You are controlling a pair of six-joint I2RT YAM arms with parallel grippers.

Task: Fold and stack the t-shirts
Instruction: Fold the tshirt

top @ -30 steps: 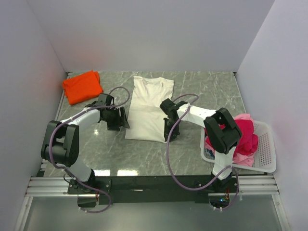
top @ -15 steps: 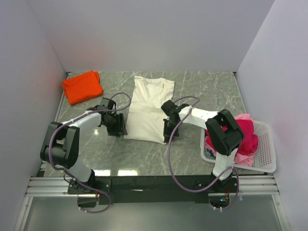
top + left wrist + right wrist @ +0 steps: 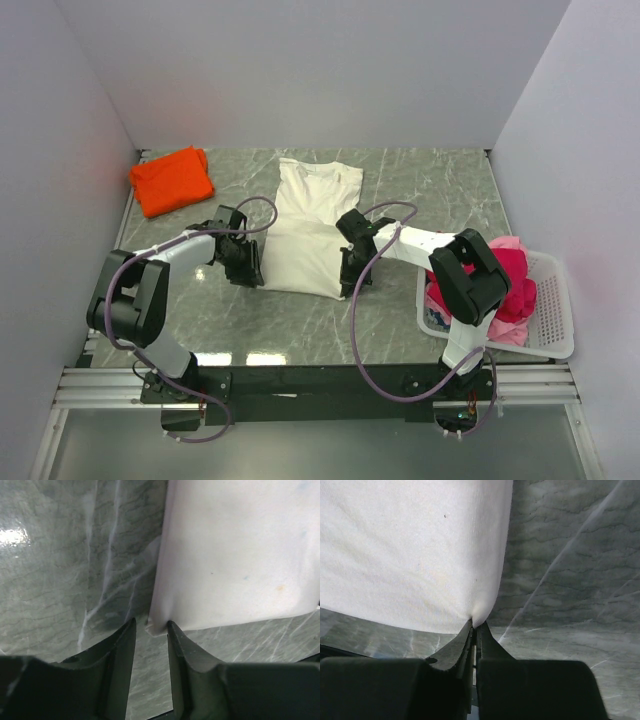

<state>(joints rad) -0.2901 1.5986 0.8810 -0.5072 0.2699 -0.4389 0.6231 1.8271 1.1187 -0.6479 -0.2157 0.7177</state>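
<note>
My left gripper [image 3: 150, 626]: jaws narrow, straddling the near-left corner of the cream t-shirt [image 3: 310, 225], not clamped yet. The shirt runs lengthwise away from me. My right gripper [image 3: 474, 624] is pinched on the near-right corner.

We find the spread t-shirt [image 3: 310, 225] lying flat on the middle of the bench [image 3: 430, 190], its neck toward the back wall and its hem toward the arms' bases. Well to its left, in the far left corner of the bench, lies the folded t-shirt [image 3: 171, 180], apart from it. At the right edge, nearer the bases, sits the basket [image 3: 556, 330], with the heaped t-shirts [image 3: 508, 275] in it. The left fingers [image 3: 120, 650] stand at the hem's left corner, which lies just at the gap between their tips. The right fingers [image 3: 487, 647] are at the hem's right corner, closed with the cloth between them.
</note>
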